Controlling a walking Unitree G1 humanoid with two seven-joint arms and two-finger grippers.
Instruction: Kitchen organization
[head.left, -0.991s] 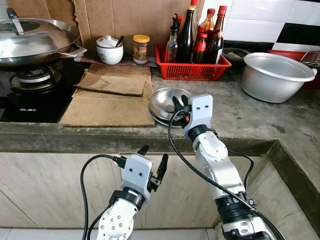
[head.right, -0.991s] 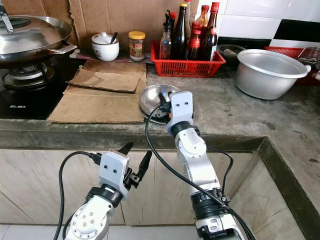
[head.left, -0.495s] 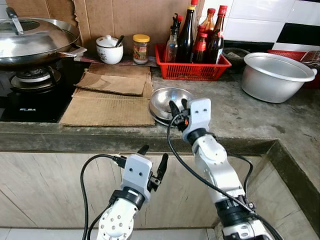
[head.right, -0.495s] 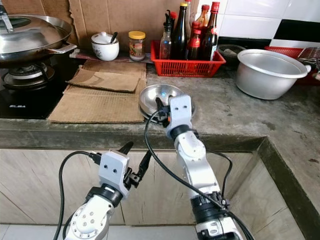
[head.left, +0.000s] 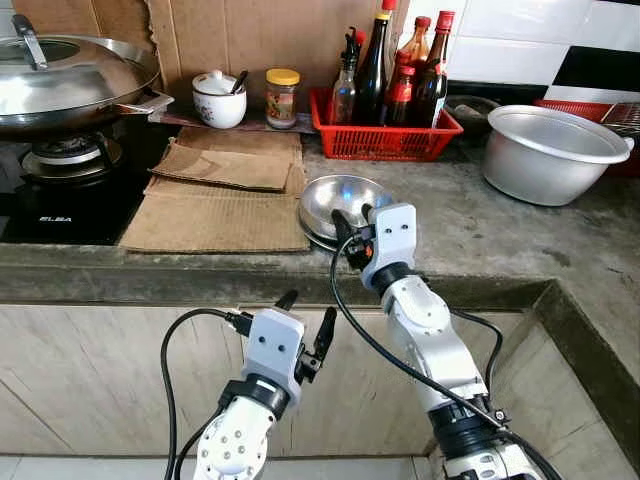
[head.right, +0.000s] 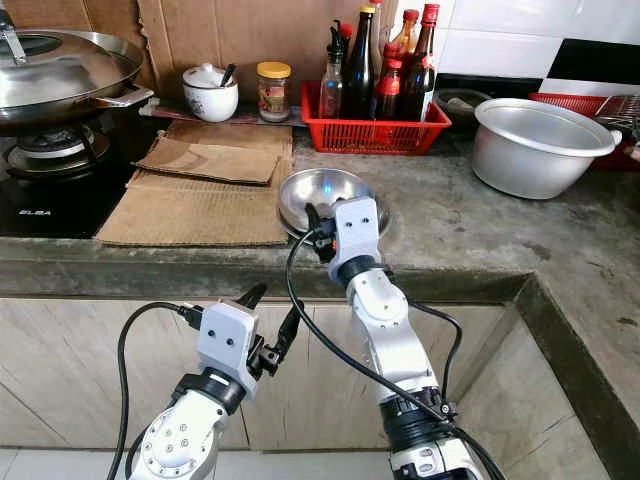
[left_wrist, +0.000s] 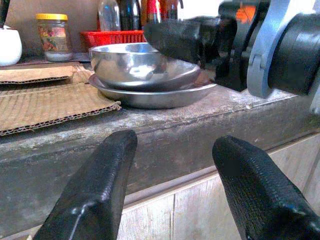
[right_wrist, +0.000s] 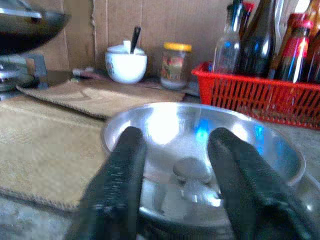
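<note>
The steel bowl (head.left: 338, 197) sat nested in a shallow steel plate (left_wrist: 150, 96) right ahead of my right claw (head.left: 352, 222), near the counter's (head.left: 470, 235) front edge. That claw hovered at the bowl's near rim, fingers (right_wrist: 116, 187) spread apart, gripping nothing. Beyond the bowl stood the red basket (head.left: 385, 140) of bottles. My left claw (head.left: 306, 322) hung parted, below the counter edge.

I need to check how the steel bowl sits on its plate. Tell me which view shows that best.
The left wrist view: from the side, the steel bowl sits inside the shallow plate at the counter edge. The eye views show the bowl from above, its near rim behind the right gripper. The right wrist view shows its shiny inside between the open jaws.
</note>
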